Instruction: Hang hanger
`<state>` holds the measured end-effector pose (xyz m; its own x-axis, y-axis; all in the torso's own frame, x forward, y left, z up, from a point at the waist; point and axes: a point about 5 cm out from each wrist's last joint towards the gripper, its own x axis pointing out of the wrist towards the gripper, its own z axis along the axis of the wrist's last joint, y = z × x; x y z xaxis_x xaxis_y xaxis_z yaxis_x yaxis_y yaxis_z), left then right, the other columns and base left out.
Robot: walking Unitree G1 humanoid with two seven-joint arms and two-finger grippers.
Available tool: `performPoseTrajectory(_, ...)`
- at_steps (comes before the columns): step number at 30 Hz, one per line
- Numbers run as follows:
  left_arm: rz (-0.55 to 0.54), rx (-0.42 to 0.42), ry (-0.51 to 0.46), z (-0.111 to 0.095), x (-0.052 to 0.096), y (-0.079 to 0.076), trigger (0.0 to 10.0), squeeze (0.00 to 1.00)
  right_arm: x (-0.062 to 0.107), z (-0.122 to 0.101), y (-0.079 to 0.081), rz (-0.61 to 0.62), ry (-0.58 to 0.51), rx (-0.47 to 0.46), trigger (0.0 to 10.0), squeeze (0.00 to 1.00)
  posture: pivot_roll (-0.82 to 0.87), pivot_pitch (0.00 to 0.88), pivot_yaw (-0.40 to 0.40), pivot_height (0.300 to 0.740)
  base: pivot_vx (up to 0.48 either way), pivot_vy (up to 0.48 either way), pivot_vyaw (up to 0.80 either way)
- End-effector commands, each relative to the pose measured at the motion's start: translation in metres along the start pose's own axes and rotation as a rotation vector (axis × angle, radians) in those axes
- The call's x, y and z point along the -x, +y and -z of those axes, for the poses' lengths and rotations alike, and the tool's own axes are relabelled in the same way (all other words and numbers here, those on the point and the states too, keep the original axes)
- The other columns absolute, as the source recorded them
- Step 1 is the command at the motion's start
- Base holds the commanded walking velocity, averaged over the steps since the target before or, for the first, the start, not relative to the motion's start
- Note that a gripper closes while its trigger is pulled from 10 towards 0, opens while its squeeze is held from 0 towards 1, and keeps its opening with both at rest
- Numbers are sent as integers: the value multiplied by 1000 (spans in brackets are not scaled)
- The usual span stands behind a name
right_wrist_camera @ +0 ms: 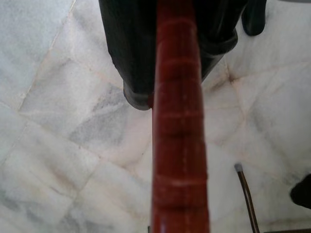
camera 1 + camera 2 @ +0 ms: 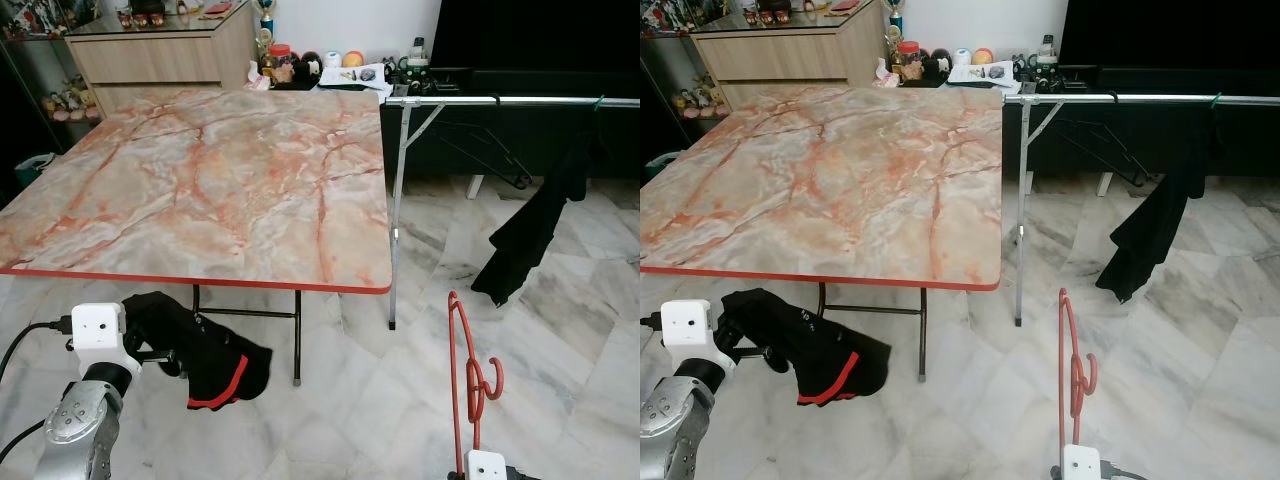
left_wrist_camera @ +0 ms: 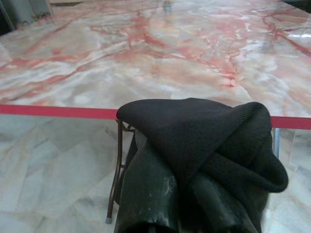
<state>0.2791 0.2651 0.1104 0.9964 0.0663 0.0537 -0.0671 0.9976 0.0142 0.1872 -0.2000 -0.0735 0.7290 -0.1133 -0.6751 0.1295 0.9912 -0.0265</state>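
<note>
Left pincer (image 3: 194, 213) pinching black garment (image 2: 200, 350) below marble table (image 2: 200, 180) edge. Right pincer (image 1: 180, 97) pinching red hanger (image 2: 468, 380), upright over floor, well short of rail (image 2: 500, 100). No readable writing.

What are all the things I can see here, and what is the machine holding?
Table: one, marbled pink top with red edge, in front of the robot.
Clothes rail: one, silver, right of the table.
Hanging garment: one, black, draped from the rail.
Empty hangers: dark, on the rail; count unclear.
Cabinet: one, light wood, behind the table.
Small items: several, mixed colours, at the far end of the table.
Red hanger: one, held upright at lower right.
Black cloth: one, red trim, held at lower left.
Left gripper: wrapped in the cloth.
Right gripper: black fingers around the hanger.
</note>
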Motion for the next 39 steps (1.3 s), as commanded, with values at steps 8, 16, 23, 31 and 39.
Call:
performPoseTrajectory(8, 31, -20, -69, -21, -12, -2, 10000, 0, 2, 8, 7, -5, 33, -9, 10000, 0, 60, 41, 81, 740, 288, 0, 0)
performPoseTrajectory(16, 41, -31, -66, -24, -13, -2, 10000, 0, 1, 7, 7, -5, 35, -12, 10000, 0, 67, 54, 80, 740, 332, 0, 0)
performPoseTrajectory(23, 36, -43, -71, -27, -15, 1, 10000, 0, 1, 8, 9, -10, 39, -9, 10000, 0, 75, 72, 79, 740, 334, 0, 0)
performPoseTrajectory(31, 57, -63, -128, -52, -33, 4, 10000, 0, 2, 9, 11, -10, 46, -14, 10000, 0, 81, 68, 86, 740, 334, 0, 0)
performPoseTrajectory(39, 152, -94, -325, -130, -78, -14, 10000, 0, 2, 11, 14, -10, 54, -22, 10000, 0, 101, 59, 93, 740, 335, 0, 0)
